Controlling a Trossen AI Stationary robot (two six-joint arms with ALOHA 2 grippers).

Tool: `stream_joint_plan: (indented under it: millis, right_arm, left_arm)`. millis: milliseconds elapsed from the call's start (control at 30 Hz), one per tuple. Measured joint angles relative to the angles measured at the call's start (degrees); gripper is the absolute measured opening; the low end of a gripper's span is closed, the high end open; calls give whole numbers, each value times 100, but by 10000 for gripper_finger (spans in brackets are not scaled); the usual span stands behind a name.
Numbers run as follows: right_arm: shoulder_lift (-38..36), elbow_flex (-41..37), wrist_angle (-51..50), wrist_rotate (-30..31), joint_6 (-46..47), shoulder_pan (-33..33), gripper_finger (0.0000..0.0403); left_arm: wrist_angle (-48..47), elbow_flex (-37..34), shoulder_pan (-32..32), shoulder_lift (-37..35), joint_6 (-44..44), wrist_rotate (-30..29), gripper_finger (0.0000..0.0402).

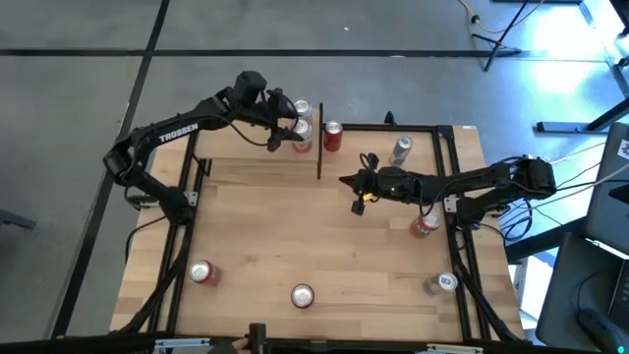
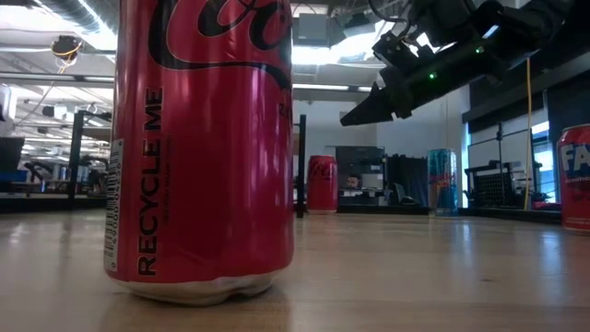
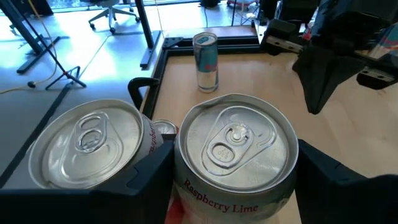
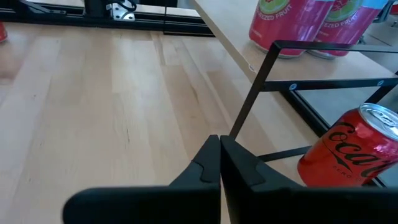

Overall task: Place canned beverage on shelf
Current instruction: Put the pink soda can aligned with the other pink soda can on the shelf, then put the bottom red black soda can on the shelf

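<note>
The left gripper (image 3: 233, 180) is part open at a smooth cylindrical raspberry-lime can (image 3: 235, 155) on the light wooden shelf (image 4: 249, 43) (black metal posts), while the right gripper (image 4: 219, 163), pinched closed, hovers mid-table.

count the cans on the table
8. Two cans on the shelf, one of them at the left gripper; one red beside the shelf; one at the back; one by the right arm; three along the front. Others may be hidden.
</note>
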Motion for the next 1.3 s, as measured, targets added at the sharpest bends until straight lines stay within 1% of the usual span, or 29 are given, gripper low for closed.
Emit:
stream_joint_plan:
  millis: [100,167,433,600,733,933,1033,1167,1233,1300]
  right_arm:
    - [0,0,0,0,-34,0,1]
    - [0,0,-1,-1,-37,0,1]
    - [-1,0,-2,-3,-39,0,1]
    - [0,0,-4,-4,-41,0,1]
    - [0,0,-4,-8,-41,0,1]
    - [0,0,-4,-11,-41,0,1]
    - [-1,0,56,-19,9,2,1]
    - [0,0,254,-315,96,7,1]
    - [0,0,262,-430,97,7,1]
    - [0,0,258,-526,99,7,1]
  left_arm:
    - [17,0,0,0,-19,-5,222]
    - [18,-2,-2,0,-47,-5,231]
    - [22,-5,-2,0,-13,-5,304]
    - [114,-7,-2,-116,-11,-26,330]
    - [116,-7,-52,-275,-11,-57,334]
    - [117,-7,-171,-637,-28,-404,331]
    - [182,-7,-318,-779,-486,-464,333]
    - [425,0,-603,-825,-1172,-447,335]
    - [320,-2,-760,-815,-1108,-291,334]
    - [209,-2,-983,-815,-903,-270,332]
